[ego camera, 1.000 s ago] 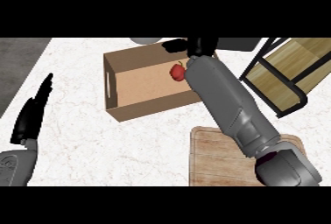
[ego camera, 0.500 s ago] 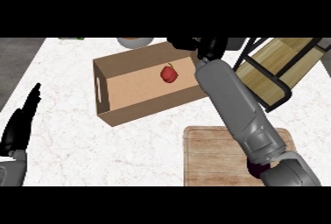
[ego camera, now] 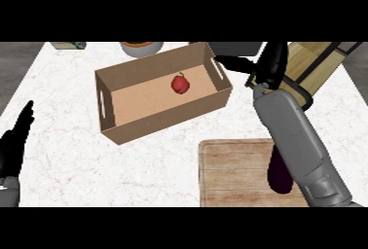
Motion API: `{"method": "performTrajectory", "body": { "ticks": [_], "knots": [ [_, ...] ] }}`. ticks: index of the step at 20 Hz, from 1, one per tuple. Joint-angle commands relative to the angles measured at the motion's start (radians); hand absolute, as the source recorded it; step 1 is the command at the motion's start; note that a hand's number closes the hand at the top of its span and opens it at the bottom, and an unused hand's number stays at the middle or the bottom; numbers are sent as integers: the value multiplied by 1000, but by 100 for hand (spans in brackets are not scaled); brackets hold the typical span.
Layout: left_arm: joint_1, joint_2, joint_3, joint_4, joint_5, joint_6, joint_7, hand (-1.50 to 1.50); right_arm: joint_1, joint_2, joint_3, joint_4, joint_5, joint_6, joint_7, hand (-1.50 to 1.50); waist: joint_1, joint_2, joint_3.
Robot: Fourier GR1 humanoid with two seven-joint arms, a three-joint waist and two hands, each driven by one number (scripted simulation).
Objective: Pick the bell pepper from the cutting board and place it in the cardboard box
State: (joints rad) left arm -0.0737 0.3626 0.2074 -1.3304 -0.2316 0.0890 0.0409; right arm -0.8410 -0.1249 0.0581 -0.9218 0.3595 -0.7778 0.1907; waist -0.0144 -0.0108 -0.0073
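Observation:
A red bell pepper (ego camera: 180, 83) lies inside the open cardboard box (ego camera: 137, 103), toward its far right part. My right hand (ego camera: 267, 65) is raised to the right of the box, fingers straight and open, holding nothing. The wooden cutting board (ego camera: 233, 172) lies at the lower right, and my right forearm crosses its right side. A dark purple eggplant (ego camera: 278, 175) lies on the board, partly hidden by that forearm. At the view's left edge my left hand (ego camera: 16, 141) rests open with its fingers pointing up.
A wooden slatted rack (ego camera: 316, 65) with a dark frame stands at the back right, close behind my right hand. A bowl (ego camera: 140, 47), a grey object (ego camera: 235, 47) and a small green item (ego camera: 69, 45) sit along the counter's far edge.
My right hand has let go of the pepper, which now lies in the box, and has drawn back to the right of the box. More of the eggplant has come into sight.

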Motion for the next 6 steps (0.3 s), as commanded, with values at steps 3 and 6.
{"method": "performTrajectory", "body": {
  "ticks": [3,6],
  "knots": [
    [37,11,10,-45,9,-15,6,0,288,-83,40,-283,-17,97,66,-150,-25,-7,8],
    [37,-9,-10,-47,-19,5,14,0,394,-174,60,-428,-12,198,133,-150,-20,-2,7]
  ]
}}
